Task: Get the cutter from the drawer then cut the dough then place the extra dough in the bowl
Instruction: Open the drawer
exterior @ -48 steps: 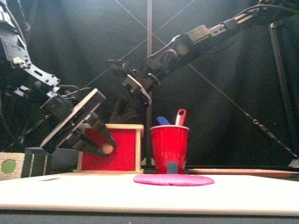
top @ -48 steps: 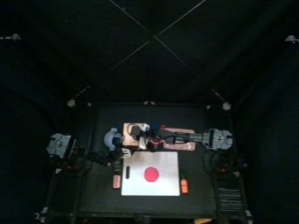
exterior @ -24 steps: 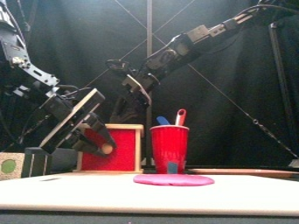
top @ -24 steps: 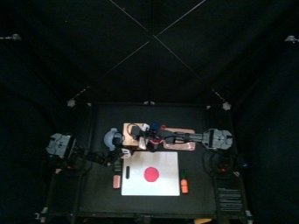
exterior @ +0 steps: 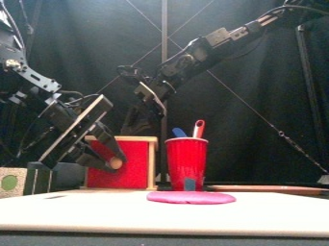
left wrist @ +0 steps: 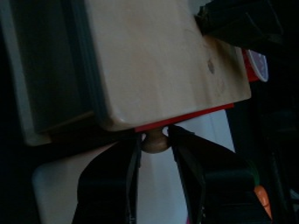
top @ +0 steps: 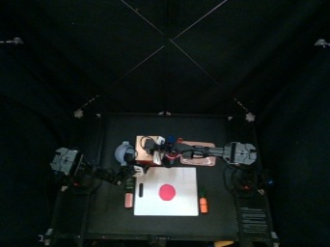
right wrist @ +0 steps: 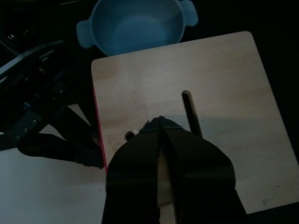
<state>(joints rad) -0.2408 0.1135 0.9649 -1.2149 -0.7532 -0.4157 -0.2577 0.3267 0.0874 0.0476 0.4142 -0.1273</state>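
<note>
white board [top: 147, 206] bears flat red dough [top: 165, 190].

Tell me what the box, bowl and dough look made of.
Box: pale unpainted wood, matte; drawer front painted red, pale knob likely wood too. Bowl: blue-grey, smooth with a soft sheen, perhaps plastic or enamel. Dough: pink, matte, soft-edged flat disc, likely modelling clay.

Booth dim — black curtains [top: 165, 58] take most of the light. White cutting board [top: 165, 190] brightest patch from above; dough [exterior: 190, 197] evenly lit in front. Wrist views dusky — shadows deep.
</note>
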